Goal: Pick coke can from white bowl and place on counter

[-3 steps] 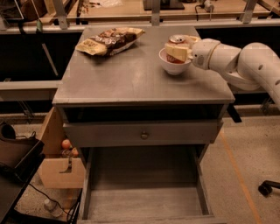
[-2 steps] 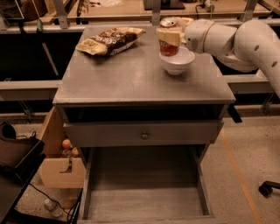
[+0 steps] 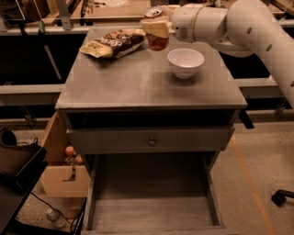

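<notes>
My gripper (image 3: 156, 28) is shut on the coke can (image 3: 157, 40), a red-orange can with a silver top, and holds it in the air above the back of the counter (image 3: 138, 82), to the left of the white bowl (image 3: 185, 62). The bowl stands empty on the right half of the grey counter top. My white arm (image 3: 229, 23) reaches in from the upper right. The tan fingers cover the can's upper half.
A yellow-and-brown snack bag (image 3: 112, 42) lies at the counter's back left, close to the held can. Below the top are a knobbed drawer (image 3: 150, 141) and an open lower compartment. A wooden workbench (image 3: 115, 9) runs behind. A wooden box (image 3: 64, 179) stands at the lower left.
The can was lifted out of the bowl and carried up and to the left. The bowl now stands empty. The view has not shifted.
</notes>
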